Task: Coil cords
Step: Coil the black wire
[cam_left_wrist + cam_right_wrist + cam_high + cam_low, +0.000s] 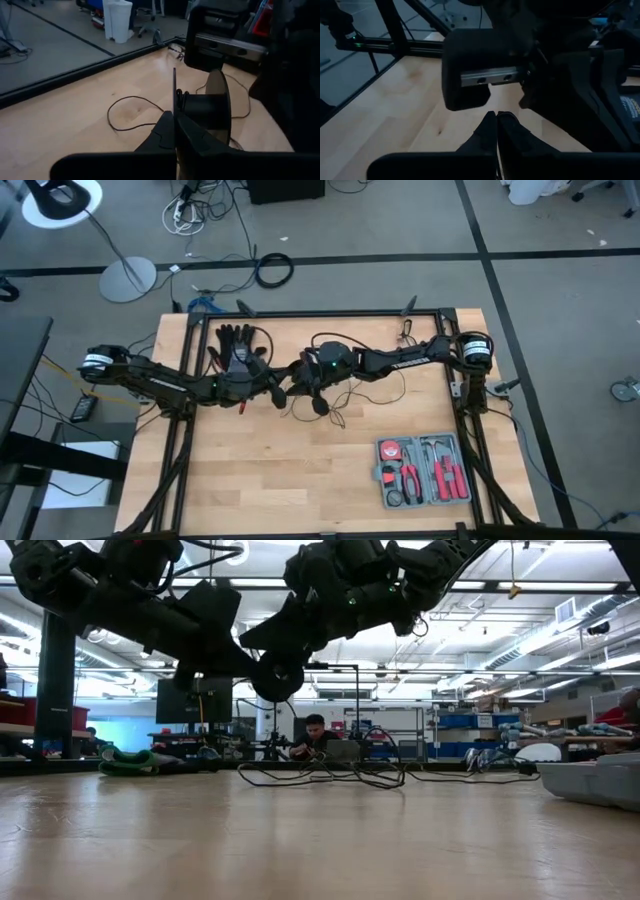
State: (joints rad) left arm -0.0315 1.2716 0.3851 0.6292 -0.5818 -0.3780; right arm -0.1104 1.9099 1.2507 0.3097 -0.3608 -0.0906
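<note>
Wood desk (260, 490) inside a black frame, grey floor around it. Cord (372, 394): thin black wire strewn in loose loops at the desk's centre, running from centre toward 3 o'clock; low view shows the loops lying on the desk. Its round black disc (218, 107) is lifted off the desk, hanging between the two arms, seen edge-on in the left wrist view, between the left fingers (192, 137), which are closed on its thin edge. Left gripper (283, 393) comes in from 9 o'clock to centre; right gripper (300, 385) comes in from 3 o'clock and meets it, fingers (507, 132) closed too. Black glove (236, 346) lies near 11 o'clock, partly under the left arm. Grey tool tray (424, 470) with red-handled pliers sits at 4 o'clock, well apart from the cord.
</note>
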